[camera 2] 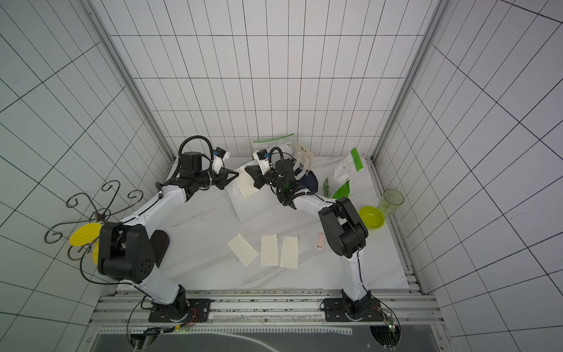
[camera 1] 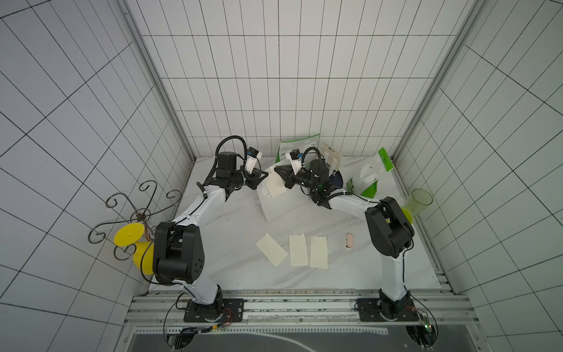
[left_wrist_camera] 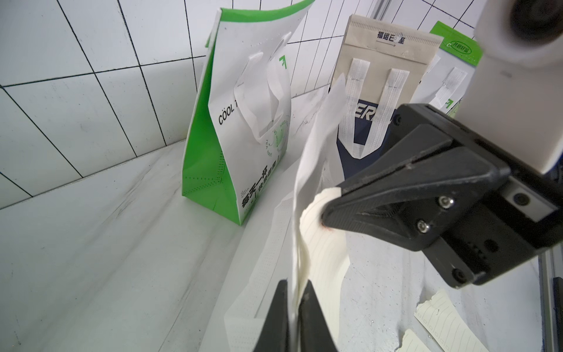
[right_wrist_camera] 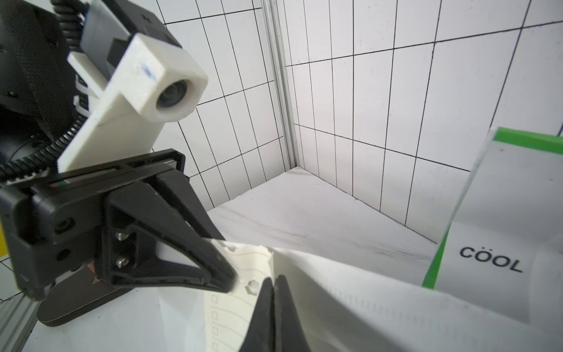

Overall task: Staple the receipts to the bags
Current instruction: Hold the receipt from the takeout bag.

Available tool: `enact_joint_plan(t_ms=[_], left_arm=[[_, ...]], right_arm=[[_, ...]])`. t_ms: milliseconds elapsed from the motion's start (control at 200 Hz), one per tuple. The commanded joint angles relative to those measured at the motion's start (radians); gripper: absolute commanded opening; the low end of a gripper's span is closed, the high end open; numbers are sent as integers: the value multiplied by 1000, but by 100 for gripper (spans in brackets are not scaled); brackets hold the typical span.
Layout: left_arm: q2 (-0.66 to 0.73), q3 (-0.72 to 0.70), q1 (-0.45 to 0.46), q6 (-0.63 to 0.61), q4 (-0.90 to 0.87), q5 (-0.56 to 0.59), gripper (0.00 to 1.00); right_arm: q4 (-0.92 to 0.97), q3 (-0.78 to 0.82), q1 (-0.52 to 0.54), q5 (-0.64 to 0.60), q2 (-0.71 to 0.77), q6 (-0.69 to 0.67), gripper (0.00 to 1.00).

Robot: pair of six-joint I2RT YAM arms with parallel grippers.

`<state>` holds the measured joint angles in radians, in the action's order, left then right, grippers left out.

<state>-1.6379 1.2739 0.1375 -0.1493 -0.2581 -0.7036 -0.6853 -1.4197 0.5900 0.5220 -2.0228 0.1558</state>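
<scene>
- White-tiled walls are seen round a pale marbled table (camera 1: pixel 231 237).
- Left gripper (camera 1: pixel 266 174) is clamped tight on the receipt (camera 1: pixel 275 189) and on the edge of the white bag (camera 1: pixel 271 210), which is held upright.
- Right gripper (camera 1: pixel 276 169) is pinched closed on the same receipt's top.
- Three loose receipts (camera 1: pixel 298 250) are laid flat near the front.
- Green-and-white bag (camera 1: pixel 300 145) and navy bag (camera 1: pixel 338 180) are stood at the back; their insides cannot be told.
- Lime bowl (camera 2: pixel 371 217) is set just beside the green cup (camera 2: pixel 391 199), far right.
</scene>
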Motion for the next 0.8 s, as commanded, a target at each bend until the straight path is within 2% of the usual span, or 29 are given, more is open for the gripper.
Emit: enact_joint_plan(t_ms=[0,140,190,300,380,565,650,795], left_arm=[[-16,18,6,-27,6,-8,1],[-11,15,8,-25,13,-2,0],[-6,15,9,-23,14,3,0],[10,16,26,-23,6,43,0],[18,26,43,-24,-17,94,0],[35,55,83,10,-63,212,0],[53,49,87,37,-71,252,0],[125,-13,95,78,-41,289,0]], right_arm=[[-30,-121,5,5,-22,-4,0],[-33,-106,5,-14,-21,2,1],[-42,-91,5,-27,-15,9,8],[-62,-42,2,-60,13,36,38],[-92,21,-3,-87,57,68,48],[-113,225,-16,-195,255,163,55],[-39,301,-19,-257,360,203,59],[162,399,-24,-332,510,283,61]])
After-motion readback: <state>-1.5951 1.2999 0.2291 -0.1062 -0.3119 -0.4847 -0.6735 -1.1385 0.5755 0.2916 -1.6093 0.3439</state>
